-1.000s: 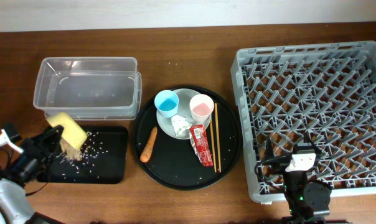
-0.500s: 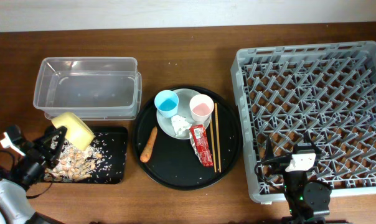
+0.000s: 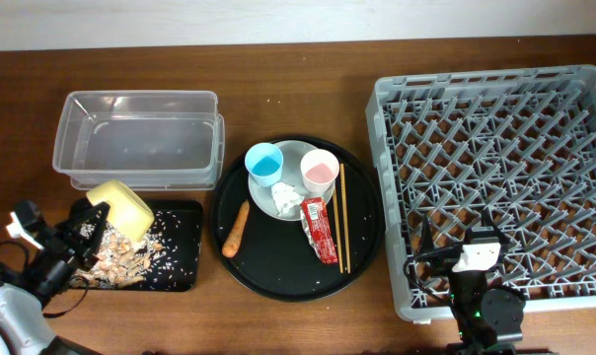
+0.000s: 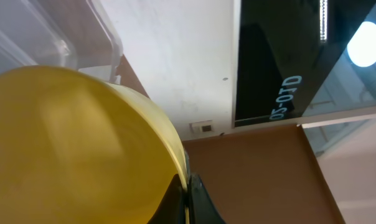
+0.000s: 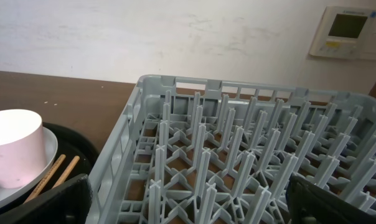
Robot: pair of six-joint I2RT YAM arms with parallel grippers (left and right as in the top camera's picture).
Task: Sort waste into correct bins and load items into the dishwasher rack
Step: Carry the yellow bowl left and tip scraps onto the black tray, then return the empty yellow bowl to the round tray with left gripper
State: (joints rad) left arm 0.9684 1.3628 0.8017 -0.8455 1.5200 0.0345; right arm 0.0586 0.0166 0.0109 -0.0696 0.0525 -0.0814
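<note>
My left gripper (image 3: 89,223) is shut on the rim of the yellow bowl (image 3: 121,207), tipped over the small black tray (image 3: 185,258); the bowl fills the left wrist view (image 4: 70,149), jaws pinched on its rim (image 4: 187,196). Pale food scraps (image 3: 130,258) lie in the tray. The clear tub (image 3: 138,138) stands behind it. On the round black tray (image 3: 278,261) lie the pale plate (image 3: 266,202) with blue cup (image 3: 263,162), pink cup (image 3: 319,170) and white tissue (image 3: 285,200), the carrot stick (image 3: 236,229), red wrapper (image 3: 319,229) and chopsticks (image 3: 342,217). My right gripper (image 3: 448,261) is open over the grey rack's (image 3: 495,177) front edge (image 5: 188,186).
Loose grains are scattered in the small black tray. The rack fills the right side of the table. The pink cup (image 5: 10,152) and chopsticks (image 5: 51,177) show at the left of the right wrist view.
The bowl has tipped and shifted slightly; food scraps have poured out and piled in the small black tray. The right arm has not moved.
</note>
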